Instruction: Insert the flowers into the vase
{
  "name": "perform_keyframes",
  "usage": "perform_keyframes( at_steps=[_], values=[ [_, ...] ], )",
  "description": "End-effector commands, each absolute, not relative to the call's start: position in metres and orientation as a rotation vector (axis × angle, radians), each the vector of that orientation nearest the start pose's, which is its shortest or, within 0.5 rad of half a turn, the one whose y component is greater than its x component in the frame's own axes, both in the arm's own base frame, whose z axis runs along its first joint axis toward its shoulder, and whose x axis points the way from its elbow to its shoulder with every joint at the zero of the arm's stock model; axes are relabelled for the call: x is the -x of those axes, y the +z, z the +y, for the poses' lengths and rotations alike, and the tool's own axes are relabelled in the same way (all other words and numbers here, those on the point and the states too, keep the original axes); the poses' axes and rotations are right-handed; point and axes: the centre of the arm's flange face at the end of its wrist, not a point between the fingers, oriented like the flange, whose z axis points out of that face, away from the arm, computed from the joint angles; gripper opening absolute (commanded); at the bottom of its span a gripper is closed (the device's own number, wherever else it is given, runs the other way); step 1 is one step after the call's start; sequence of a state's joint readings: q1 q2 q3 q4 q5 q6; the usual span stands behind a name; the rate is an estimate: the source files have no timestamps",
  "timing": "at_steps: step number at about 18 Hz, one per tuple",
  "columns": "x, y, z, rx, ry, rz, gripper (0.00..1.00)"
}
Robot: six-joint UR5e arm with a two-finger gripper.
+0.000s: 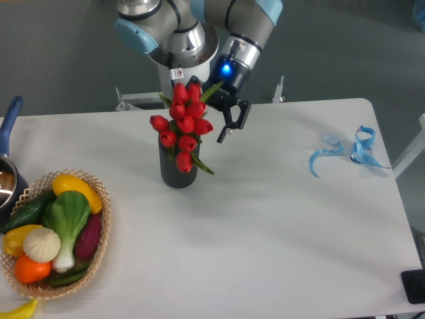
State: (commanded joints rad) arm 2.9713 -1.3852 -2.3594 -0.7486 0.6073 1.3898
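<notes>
The red tulips (183,125) with green leaves stand in the black ribbed vase (174,171) at the table's back middle. Their stems are hidden inside the vase, and some heads droop over its rim. My gripper (229,123) hangs just to the right of the tulip heads, above the table. Its black fingers (240,116) are apart and hold nothing. One green leaf reaches toward the gripper.
A wicker basket (99,226) with vegetables sits at the front left. A pot with a blue handle (8,126) stands at the left edge. Blue ribbon (348,151) lies at the back right. The robot base (179,66) stands behind the vase.
</notes>
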Motion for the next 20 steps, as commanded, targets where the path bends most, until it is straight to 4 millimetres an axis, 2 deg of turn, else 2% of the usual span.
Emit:
perform_keyframes(
  at_steps=[2, 10, 12, 13, 15, 19, 20],
  values=[
    [0.324, 0.331, 0.265, 2.197, 0.080, 0.102, 1.00],
    [0.351, 0.336, 0.236, 2.245, 0.162, 0.018, 1.00],
    [0.362, 0.344, 0.229, 2.336, 0.227, 0.019, 1.00],
    [0.371, 0.349, 0.222, 2.437, 0.297, 0.038, 1.00],
    [0.385, 0.365, 0.217, 2.507, 0.370, 0.041, 1.00],
    [0.409, 0.385, 0.212, 2.619, 0.471, 0.055, 1.00],
    [0.413, 0.387, 0.217, 2.650, 0.472, 0.073, 1.00]
  ],
)
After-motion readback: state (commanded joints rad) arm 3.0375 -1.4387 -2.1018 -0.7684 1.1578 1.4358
